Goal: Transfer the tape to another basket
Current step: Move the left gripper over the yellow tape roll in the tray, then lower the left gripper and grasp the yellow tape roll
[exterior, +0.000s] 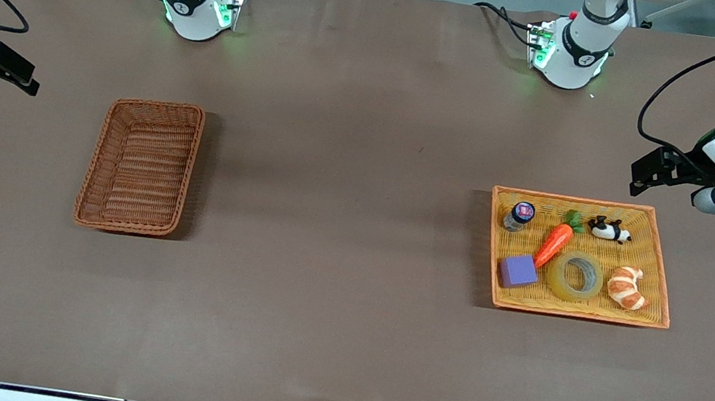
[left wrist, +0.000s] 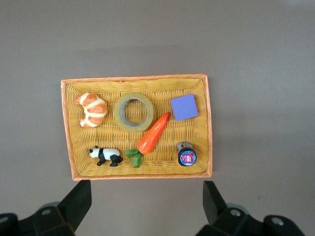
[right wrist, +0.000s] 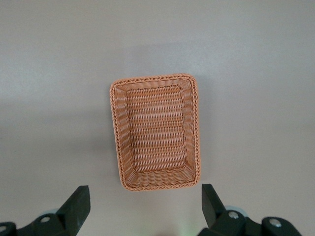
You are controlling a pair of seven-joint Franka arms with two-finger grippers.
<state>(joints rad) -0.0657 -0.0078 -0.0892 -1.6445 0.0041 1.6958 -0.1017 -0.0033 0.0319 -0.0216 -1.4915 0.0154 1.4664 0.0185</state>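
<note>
nothing of the task is done yet: the tape lies flat in the orange-yellow tray at the left arm's end of the table, and the reddish-brown basket at the right arm's end holds nothing. the left gripper hangs high above the table beside the tray's edge nearest the robots, its fingers spread wide and holding nothing. the right gripper hangs likewise above its own end of the table, fingers spread and empty; that arm appears to wait.

the next move, by the look of it, is for the left arm to come down over the tape and pinch its wall, one finger in the grey core and one outside, or to span the whole ring.

the tape is crowded. the carrot lies just beside it, toward the purple block, and the croissant sits close on the ring's flank toward the left arm's end. the small panda and the little jar stand farther from the front camera, clear of it. an outer finger could nudge the carrot or croissant
</note>
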